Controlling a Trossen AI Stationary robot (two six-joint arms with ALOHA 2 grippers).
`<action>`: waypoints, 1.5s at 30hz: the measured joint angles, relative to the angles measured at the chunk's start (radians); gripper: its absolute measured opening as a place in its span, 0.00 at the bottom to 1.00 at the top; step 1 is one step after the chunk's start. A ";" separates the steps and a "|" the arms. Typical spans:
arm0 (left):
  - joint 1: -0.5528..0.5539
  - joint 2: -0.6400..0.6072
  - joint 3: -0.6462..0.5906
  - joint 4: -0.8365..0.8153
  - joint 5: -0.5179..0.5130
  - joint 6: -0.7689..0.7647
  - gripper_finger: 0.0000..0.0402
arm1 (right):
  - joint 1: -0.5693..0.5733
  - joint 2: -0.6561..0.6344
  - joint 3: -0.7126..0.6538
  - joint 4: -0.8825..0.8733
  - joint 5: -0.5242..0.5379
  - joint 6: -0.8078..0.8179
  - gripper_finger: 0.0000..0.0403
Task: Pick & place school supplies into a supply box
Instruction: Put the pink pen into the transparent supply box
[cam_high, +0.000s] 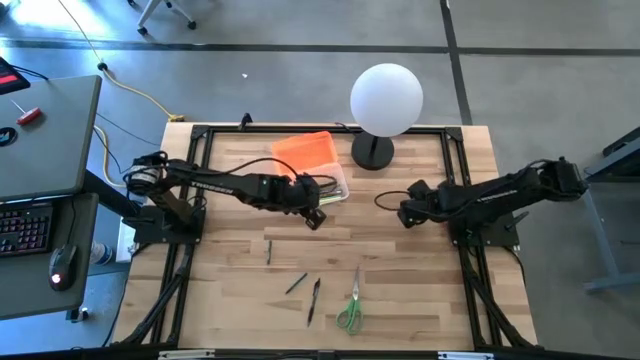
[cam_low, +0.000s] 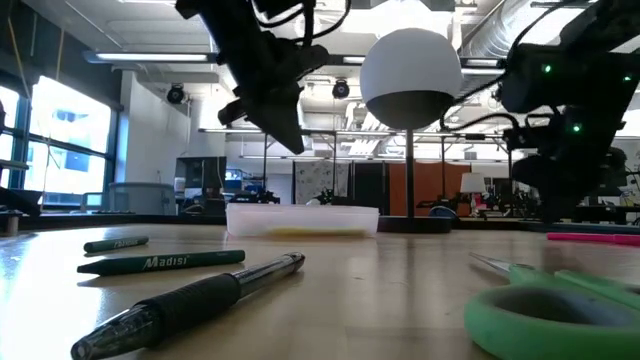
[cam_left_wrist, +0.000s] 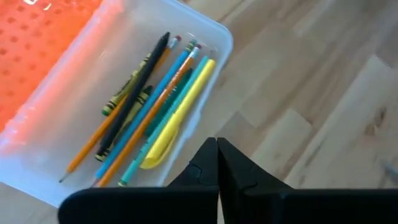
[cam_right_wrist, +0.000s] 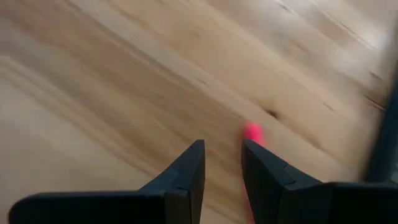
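Observation:
The supply box (cam_left_wrist: 205, 37) is clear plastic and stands open on the table's far middle (cam_high: 332, 186), with its orange lid (cam_high: 305, 150) lying at its far left side. Inside it lie several pencils and pens (cam_left_wrist: 146, 106) and a yellow one (cam_left_wrist: 177, 115). My left gripper (cam_left_wrist: 217, 152) is shut and empty, hovering just off the box's near edge (cam_high: 313, 215). My right gripper (cam_right_wrist: 222, 155) is open above the bare wood at the right (cam_high: 405, 212), with the pink-red marker's end (cam_right_wrist: 252, 132) just past its fingers. Three pens (cam_high: 268, 250) (cam_high: 296, 284) (cam_high: 313, 300) and the green-handled scissors (cam_high: 350, 308) lie on the near half of the table.
A white globe lamp (cam_high: 386, 98) on a black foot (cam_high: 372, 152) stands just right of the box at the far edge. A black frame (cam_high: 200, 140) runs round the tabletop. In the low view a black pen (cam_low: 190, 300) and two green pens (cam_low: 160, 262) lie nearest.

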 joint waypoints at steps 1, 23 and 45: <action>-0.008 0.000 0.000 0.000 -0.004 0.000 0.07 | -0.014 0.000 0.000 -0.023 -0.015 0.001 0.21; -0.034 0.000 0.000 0.000 -0.008 -0.002 0.09 | -0.094 -0.002 -0.097 0.028 -0.129 0.035 0.09; -0.034 -0.001 0.001 0.003 -0.006 -0.029 0.11 | 0.020 0.127 -0.116 0.550 0.027 0.015 0.05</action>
